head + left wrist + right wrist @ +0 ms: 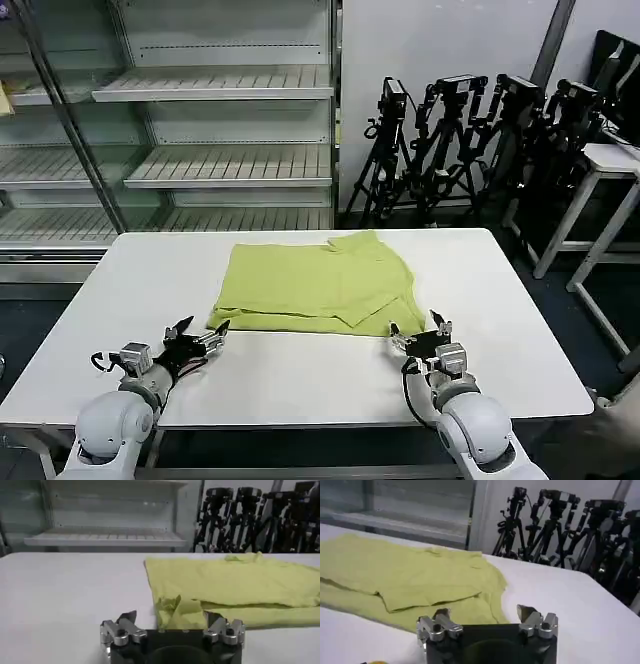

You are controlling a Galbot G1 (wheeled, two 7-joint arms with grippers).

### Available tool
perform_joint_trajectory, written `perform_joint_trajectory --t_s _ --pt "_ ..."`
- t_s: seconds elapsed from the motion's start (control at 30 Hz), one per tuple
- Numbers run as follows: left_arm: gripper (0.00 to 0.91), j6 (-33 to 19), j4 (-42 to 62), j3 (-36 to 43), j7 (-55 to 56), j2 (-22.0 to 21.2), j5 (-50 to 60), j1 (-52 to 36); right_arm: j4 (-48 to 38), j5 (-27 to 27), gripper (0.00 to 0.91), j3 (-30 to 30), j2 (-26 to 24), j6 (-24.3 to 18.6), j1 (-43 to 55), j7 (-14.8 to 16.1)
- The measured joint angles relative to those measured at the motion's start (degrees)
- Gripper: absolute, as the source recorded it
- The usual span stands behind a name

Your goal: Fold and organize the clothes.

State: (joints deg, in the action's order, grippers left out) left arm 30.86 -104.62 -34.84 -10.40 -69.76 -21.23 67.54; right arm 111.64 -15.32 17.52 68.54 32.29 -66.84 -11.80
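Lime-green T-shirt (318, 285) lying partly folded on a white table (300, 375), with two robot grippers just short of its near edge.

Nearest, the left gripper (199, 334) sits by the shirt's near left corner and the right gripper (420, 330) by its near right corner, both spread open and holding nothing. Behind the table stand empty shelves (215, 90) and black tripods (455, 140).

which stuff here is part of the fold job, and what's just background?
Job:
T-shirt, lime green, partly folded on the white table
left hand, open, at the shirt's near left corner
right hand, open, at the near right corner

Background:
empty shelving unit behind the table
camera tripods along the wall
white side table far right
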Motion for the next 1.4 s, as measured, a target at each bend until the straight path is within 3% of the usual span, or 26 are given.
perform_joint_trajectory --t_s 0.07,0.1,0.13,0.83,1.4 --pt "0.242 0.4 0.3 0.3 0.3 -0.2 -0.1 -0.3 -0.4 -0.6 0.0 0.0 -0.2 0.2 -0.1 -0.3" --pt "0.04 0.6 0.4 0.4 0.5 -0.3 -0.1 -0.5 -0.6 -0.9 0.0 0.0 -0.2 0.2 -0.1 -0.4" --pt "0.02 0.7 0.5 0.6 0.7 -0.4 -0.1 -0.6 -0.8 -1.1 0.0 0.0 -0.2 0.3 -0.2 -0.4" --pt "0.02 1.9 0.4 1.1 1.6 0.0 0.2 0.0 -0.1 -1.5 0.0 0.4 0.8 0.4 -2.1 -0.1" --pt "0.02 1.6 -7.9 -4.4 0.0 -0.1 0.1 9.6 10.0 2.1 0.0 0.7 -0.6 -0.8 -12.0 0.6"
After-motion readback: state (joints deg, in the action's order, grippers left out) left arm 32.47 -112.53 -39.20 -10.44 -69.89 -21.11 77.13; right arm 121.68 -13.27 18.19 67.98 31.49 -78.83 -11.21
